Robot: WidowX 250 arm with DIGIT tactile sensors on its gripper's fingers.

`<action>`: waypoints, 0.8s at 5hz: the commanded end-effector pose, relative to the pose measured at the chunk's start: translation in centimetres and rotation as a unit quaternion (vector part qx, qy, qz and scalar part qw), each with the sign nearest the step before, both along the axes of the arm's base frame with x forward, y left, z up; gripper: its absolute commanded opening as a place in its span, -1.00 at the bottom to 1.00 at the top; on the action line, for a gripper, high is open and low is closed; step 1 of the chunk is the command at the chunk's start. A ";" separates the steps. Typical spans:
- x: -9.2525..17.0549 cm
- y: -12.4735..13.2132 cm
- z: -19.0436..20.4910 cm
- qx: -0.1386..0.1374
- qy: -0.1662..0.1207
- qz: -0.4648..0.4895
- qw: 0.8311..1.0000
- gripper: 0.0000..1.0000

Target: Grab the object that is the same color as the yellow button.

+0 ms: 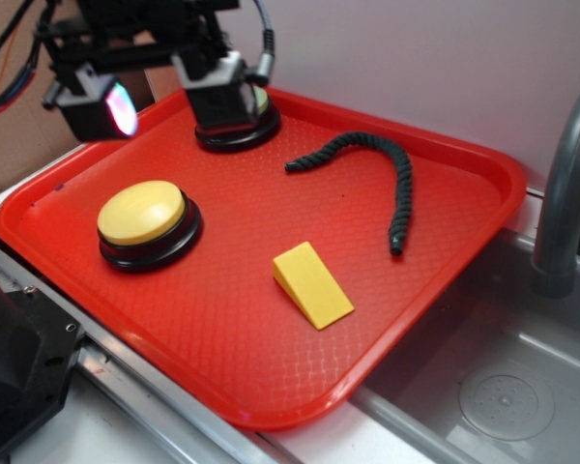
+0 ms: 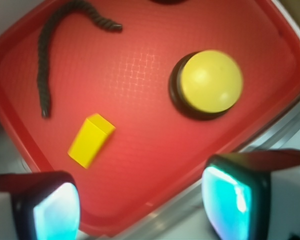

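Note:
The yellow wedge block (image 1: 311, 283) lies on the red tray (image 1: 222, 338), right of centre near the front; in the wrist view it (image 2: 91, 139) sits lower left. The yellow button (image 1: 142, 213) stands on its black base at the tray's left, and shows in the wrist view (image 2: 210, 81) upper right. My gripper (image 1: 164, 97) hangs high above the tray's far left corner, open and empty, well away from the wedge. In the wrist view the gripper (image 2: 142, 205) shows both pads wide apart over the tray's edge.
A dark twisted rope (image 1: 387, 174) lies curved at the tray's back right, seen also in the wrist view (image 2: 45, 50). A second button (image 1: 242, 133) on a black base sits at the back, partly hidden by one finger. A sink (image 1: 503, 387) and grey faucet (image 1: 561, 193) are at the right.

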State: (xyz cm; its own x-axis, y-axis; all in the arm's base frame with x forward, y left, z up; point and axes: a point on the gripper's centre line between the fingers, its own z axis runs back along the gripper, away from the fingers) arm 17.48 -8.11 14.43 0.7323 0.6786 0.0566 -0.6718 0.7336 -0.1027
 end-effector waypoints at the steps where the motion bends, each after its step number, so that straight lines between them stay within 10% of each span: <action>1: 4.1 -1.5 -4.9 -0.029 -0.005 0.094 0.995 1.00; 4: 5.7 -2.3 -11.3 -0.026 0.011 0.154 0.988 1.00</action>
State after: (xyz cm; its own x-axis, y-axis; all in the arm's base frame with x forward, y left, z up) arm 22.45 -10.94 2.53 0.4956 0.8685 -0.0045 -0.8652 0.4933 -0.0895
